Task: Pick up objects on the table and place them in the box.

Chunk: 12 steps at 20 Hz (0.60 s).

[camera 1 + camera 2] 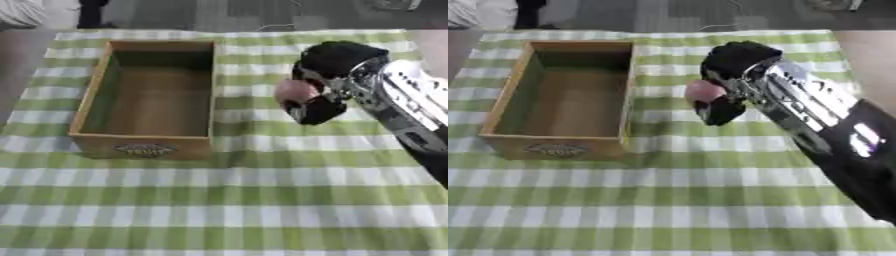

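One small, round, pinkish object (pixel 296 91), perhaps a fruit, sits pinched in the right hand's (pixel 325 80) curled fingers (pixel 317 111).

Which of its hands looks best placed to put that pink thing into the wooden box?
The right hand. Its fingers are already curled round the pink object, just right of the empty box. The left hand shows in neither view.

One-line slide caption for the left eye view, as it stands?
Right hand holds a pink round object beside the empty wooden box on a green checked tablecloth.
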### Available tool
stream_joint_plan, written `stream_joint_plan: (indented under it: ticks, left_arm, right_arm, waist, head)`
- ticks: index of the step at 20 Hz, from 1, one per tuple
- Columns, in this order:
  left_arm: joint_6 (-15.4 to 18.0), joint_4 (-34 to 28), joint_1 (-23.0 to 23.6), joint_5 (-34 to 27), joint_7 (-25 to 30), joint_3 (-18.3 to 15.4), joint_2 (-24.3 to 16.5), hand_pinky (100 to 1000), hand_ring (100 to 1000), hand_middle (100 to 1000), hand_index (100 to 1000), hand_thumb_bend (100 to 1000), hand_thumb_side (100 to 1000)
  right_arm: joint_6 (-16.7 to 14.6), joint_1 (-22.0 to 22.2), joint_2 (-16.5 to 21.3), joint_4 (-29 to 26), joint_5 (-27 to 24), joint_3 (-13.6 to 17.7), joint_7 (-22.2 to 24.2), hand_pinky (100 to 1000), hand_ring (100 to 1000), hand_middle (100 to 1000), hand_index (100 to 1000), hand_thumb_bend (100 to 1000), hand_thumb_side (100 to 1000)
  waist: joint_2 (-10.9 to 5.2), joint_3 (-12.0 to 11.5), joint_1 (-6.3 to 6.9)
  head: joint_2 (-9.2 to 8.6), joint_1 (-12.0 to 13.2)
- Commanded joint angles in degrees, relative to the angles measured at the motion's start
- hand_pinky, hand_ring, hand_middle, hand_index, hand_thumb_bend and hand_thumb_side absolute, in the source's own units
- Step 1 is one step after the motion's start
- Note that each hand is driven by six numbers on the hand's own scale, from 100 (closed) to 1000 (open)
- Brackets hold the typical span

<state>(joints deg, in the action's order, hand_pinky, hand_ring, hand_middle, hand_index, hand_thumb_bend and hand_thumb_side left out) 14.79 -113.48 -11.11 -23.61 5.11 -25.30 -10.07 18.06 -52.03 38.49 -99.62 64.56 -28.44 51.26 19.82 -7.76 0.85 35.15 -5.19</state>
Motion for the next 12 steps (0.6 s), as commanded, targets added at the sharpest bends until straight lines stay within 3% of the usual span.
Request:
stream_joint_plan:
  ticks: [1,3,7,12]
  left_arm:
    - [-0.1,-1.1,-0.3,0.1,0.0,-0.1,-1.1,473,441,508,800,100,921]
    - [-0.1,-1.1,-0.2,0.1,0.0,-0.1,-1.1,472,442,508,800,100,917]
    - [-0.2,-1.1,-0.2,0.0,0.0,0.0,-1.1,471,442,508,800,100,918]
    - [-0.2,-1.1,-0.2,-0.1,0.0,0.1,-1.0,471,443,507,800,100,916]
  right_arm:
    - [0.5,-2.0,0.0,-2.0,2.0,1.2,0.7,632,661,349,498,100,491]
    - [0.4,-3.1,-0.7,-2.6,2.9,1.4,0.7,628,656,353,505,100,509]
    - [-0.4,-6.0,-2.8,-3.2,6.0,1.4,0.7,607,651,364,518,100,424]
    - [0.8,-10.2,-7.3,-2.2,10.2,0.3,0.7,601,650,384,529,100,385]
  waist:
    - [-1.41,-0.1,-0.04]
    - [-1.51,-0.2,-0.07]
    - [-1.72,-0.4,-0.15]
    - [-1.95,-0.9,-0.11]
  head:
    - [-0.63,0.0]
    - [-0.63,-0.1]
    - [-0.71,-0.2]
    - [-0.69,-0.4]
